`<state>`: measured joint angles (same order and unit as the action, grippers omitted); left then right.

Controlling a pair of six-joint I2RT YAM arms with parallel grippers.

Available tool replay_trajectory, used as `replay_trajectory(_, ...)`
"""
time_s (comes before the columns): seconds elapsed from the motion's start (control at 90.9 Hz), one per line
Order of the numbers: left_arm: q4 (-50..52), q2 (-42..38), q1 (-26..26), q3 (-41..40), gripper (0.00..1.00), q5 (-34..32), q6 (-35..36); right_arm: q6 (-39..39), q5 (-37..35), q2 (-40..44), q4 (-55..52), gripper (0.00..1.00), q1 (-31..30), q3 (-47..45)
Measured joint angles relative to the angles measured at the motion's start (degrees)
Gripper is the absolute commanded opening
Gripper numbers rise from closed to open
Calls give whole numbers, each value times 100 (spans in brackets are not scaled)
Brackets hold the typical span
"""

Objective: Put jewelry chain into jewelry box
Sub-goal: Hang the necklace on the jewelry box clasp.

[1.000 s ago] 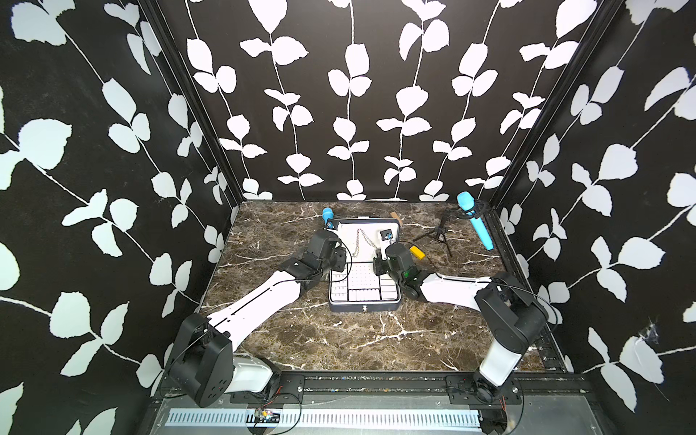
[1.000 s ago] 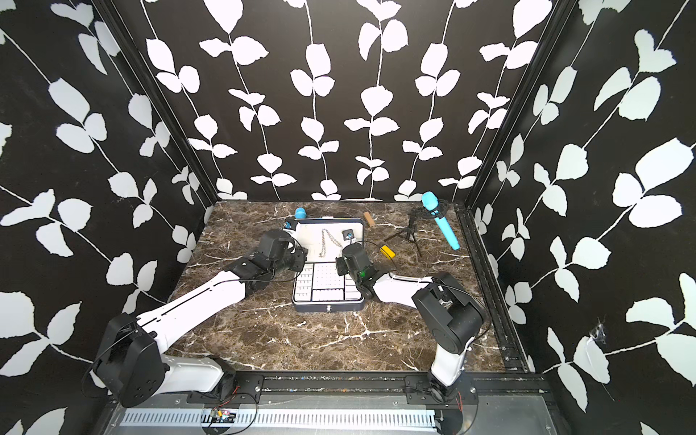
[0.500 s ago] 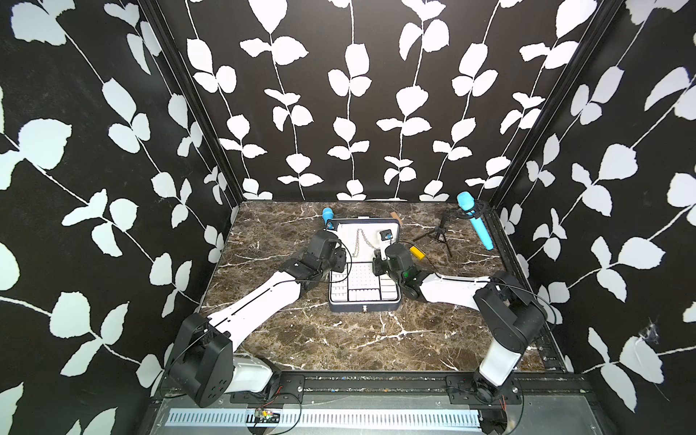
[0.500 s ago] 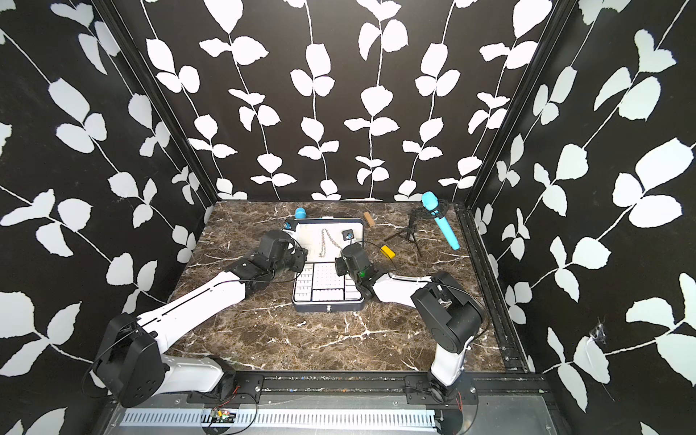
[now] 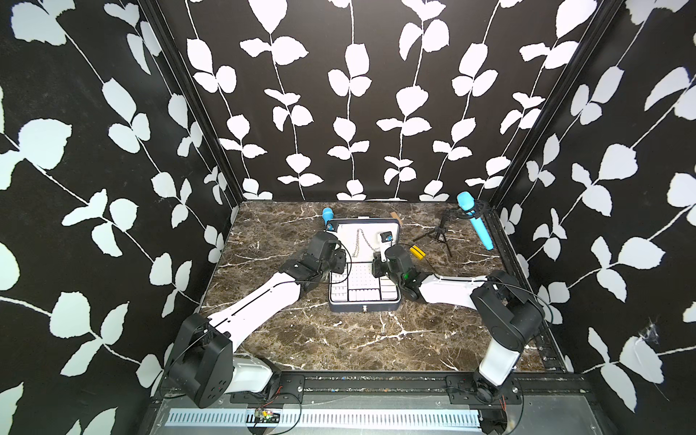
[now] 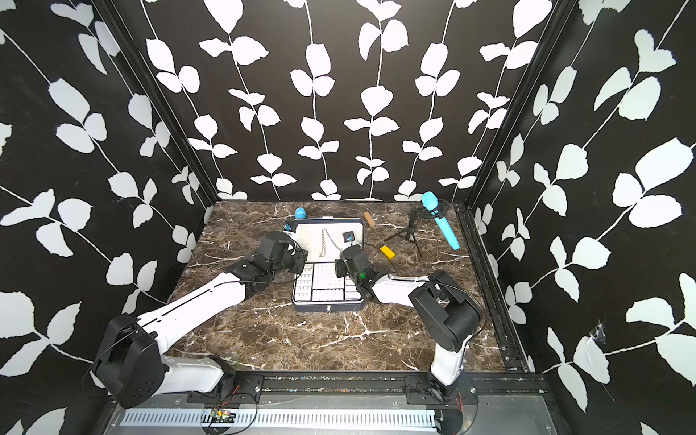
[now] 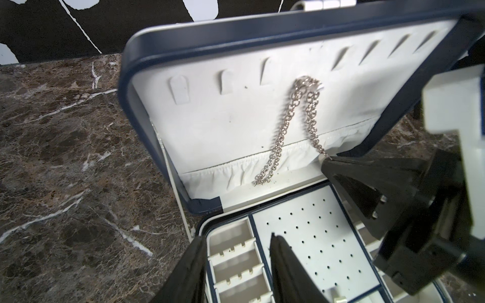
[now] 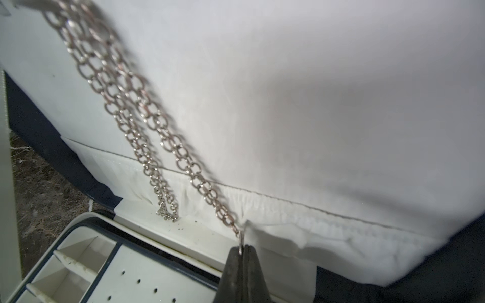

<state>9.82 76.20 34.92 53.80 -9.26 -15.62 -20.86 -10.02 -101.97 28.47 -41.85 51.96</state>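
Over the white tray (image 7: 309, 230) of the open jewelry box (image 7: 147, 49), the left gripper (image 7: 236, 236) is held with jaws apart. Farther back, the jewelry chain (image 7: 282, 132), draped over a lid hook (image 7: 308, 80), is pinched at one end by the closed right gripper (image 8: 243, 250).

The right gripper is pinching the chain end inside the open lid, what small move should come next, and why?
Probably nudge the right gripper toward the gathered pocket and tuck the end in. It is shut on the tip of the jewelry chain, which already hangs inside the lid of the jewelry box, and that tip sits right at the pocket's edge.
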Motion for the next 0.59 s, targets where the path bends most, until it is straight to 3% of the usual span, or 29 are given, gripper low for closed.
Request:
replay_trajectory(0.264, -37, -70, 0, -35, 42, 20, -7, -13, 2, 2, 42, 29, 0, -26)
replay_trajectory(0.594, -79, -146, 0, -83, 44, 28, -87, 162, 70, 610, -302, 48, 0, -258)
